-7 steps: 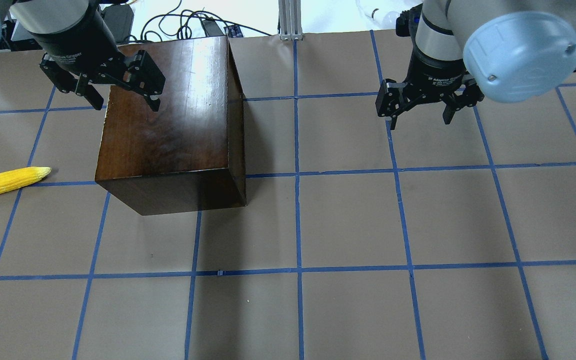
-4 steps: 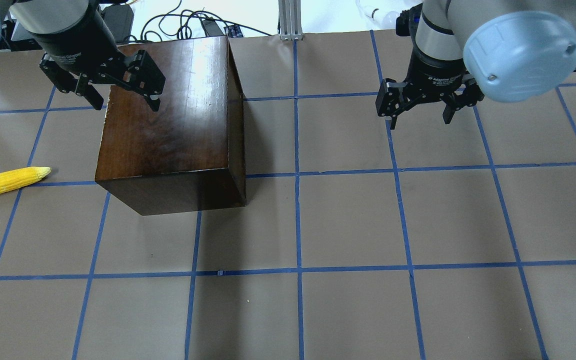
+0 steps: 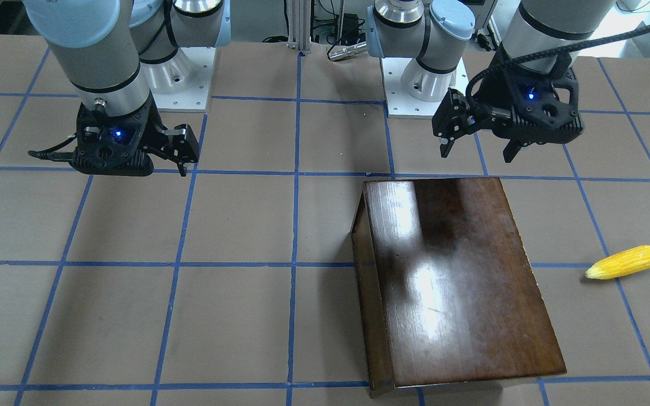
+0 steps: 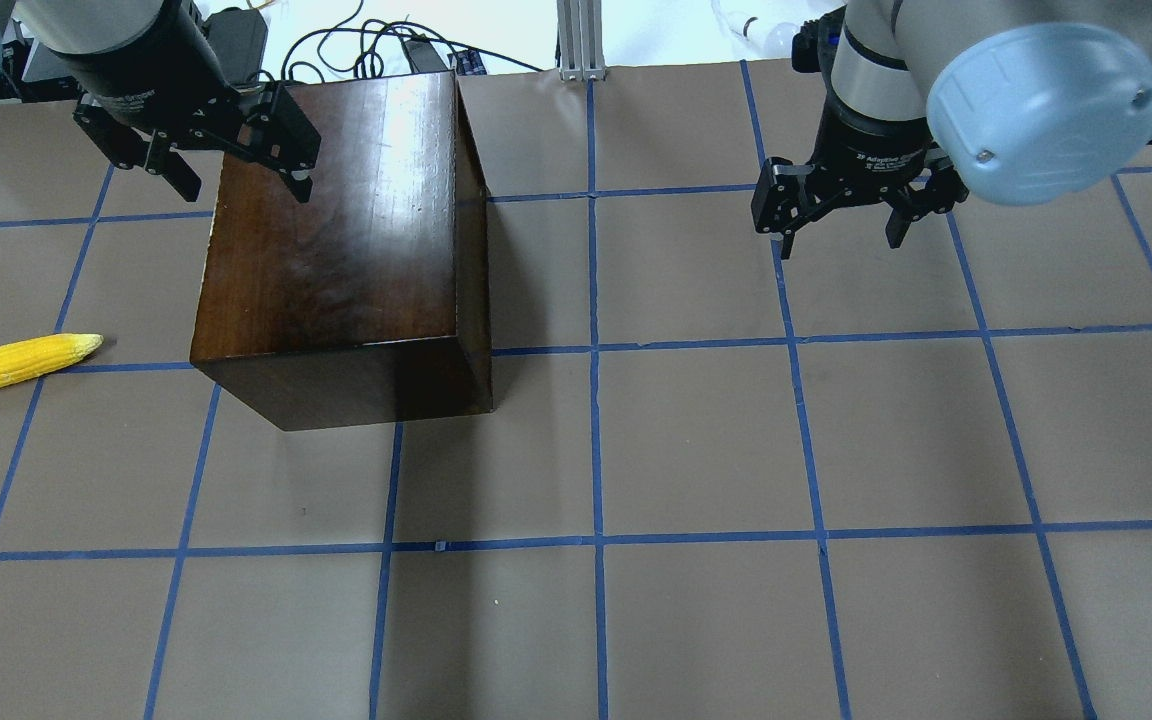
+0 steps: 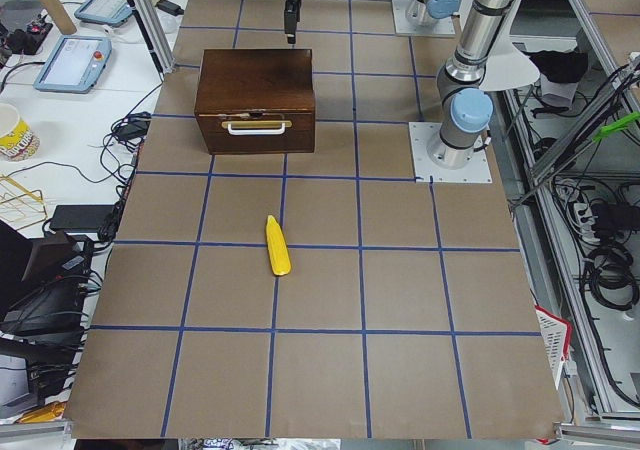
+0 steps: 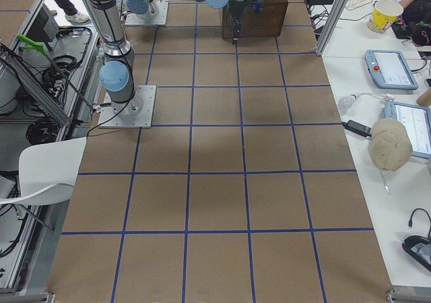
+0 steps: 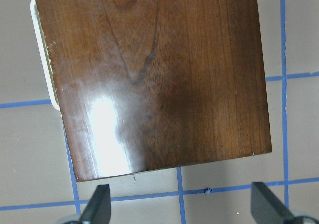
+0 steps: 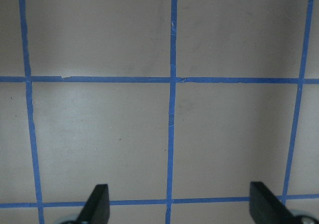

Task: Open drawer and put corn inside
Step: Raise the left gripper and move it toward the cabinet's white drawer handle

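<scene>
The glossy dark-brown wooden box point(image 4: 336, 250) stands left of the table's middle. It also shows in the front-facing view point(image 3: 460, 282) and the left wrist view point(image 7: 154, 74). Its drawer point(image 5: 257, 130) is shut, with a white handle point(image 7: 40, 50) on the front panel facing the corn. The yellow corn point(image 4: 24, 361) lies on the table left of the box, apart from it; it also shows in the front-facing view point(image 3: 623, 262) and the exterior left view point(image 5: 278, 245). My left gripper point(image 4: 246, 193) hovers open and empty above the box. My right gripper point(image 4: 839, 245) hangs open and empty over bare table.
The table is brown with a blue tape grid point(image 4: 596, 350). Cables point(image 4: 386, 45) and an aluminium post point(image 4: 581, 40) lie beyond the far edge. The two arm bases point(image 3: 184, 84) stand at the robot's side.
My left gripper has moved a little toward the top of the overhead view, over the box's far part. The right gripper, box and corn have not moved.
</scene>
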Motion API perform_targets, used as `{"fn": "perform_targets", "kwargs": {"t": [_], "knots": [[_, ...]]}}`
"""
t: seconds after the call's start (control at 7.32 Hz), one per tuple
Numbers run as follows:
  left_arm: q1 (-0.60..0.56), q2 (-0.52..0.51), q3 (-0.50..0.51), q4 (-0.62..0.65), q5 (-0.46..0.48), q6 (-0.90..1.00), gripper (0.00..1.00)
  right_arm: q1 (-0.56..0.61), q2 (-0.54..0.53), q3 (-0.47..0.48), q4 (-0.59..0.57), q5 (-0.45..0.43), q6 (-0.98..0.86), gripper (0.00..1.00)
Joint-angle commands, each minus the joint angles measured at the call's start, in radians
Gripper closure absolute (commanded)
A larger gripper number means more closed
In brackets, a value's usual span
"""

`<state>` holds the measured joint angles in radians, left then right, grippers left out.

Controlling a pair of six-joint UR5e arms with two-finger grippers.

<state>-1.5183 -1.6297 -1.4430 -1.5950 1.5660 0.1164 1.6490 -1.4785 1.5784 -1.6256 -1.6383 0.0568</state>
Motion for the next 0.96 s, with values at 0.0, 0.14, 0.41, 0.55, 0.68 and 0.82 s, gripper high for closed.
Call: {"fn": "perform_targets", "kwargs": {"t": [0.0, 0.14, 0.41, 0.55, 0.68, 0.82], "knots": [[0.123, -0.025, 0.013, 0.013, -0.003, 0.134, 0.00, 0.000, 0.000, 0.000, 0.001, 0.000, 0.000, 0.00], [0.192, -0.036, 0.013, 0.013, -0.013, 0.210, 0.00, 0.000, 0.000, 0.000, 0.001, 0.000, 0.000, 0.00], [0.333, -0.080, 0.004, 0.013, -0.075, 0.373, 0.00, 0.000, 0.000, 0.000, 0.001, -0.001, 0.000, 0.00], [0.393, -0.107, 0.004, 0.015, -0.149, 0.429, 0.00, 0.000, 0.000, 0.000, 0.001, 0.000, 0.000, 0.00], [0.435, -0.137, 0.003, 0.015, -0.158, 0.475, 0.00, 0.000, 0.000, 0.000, 0.001, 0.000, 0.000, 0.00], [0.452, -0.172, 0.001, 0.016, -0.209, 0.500, 0.00, 0.000, 0.001, 0.000, 0.000, 0.000, 0.000, 0.00]]}}
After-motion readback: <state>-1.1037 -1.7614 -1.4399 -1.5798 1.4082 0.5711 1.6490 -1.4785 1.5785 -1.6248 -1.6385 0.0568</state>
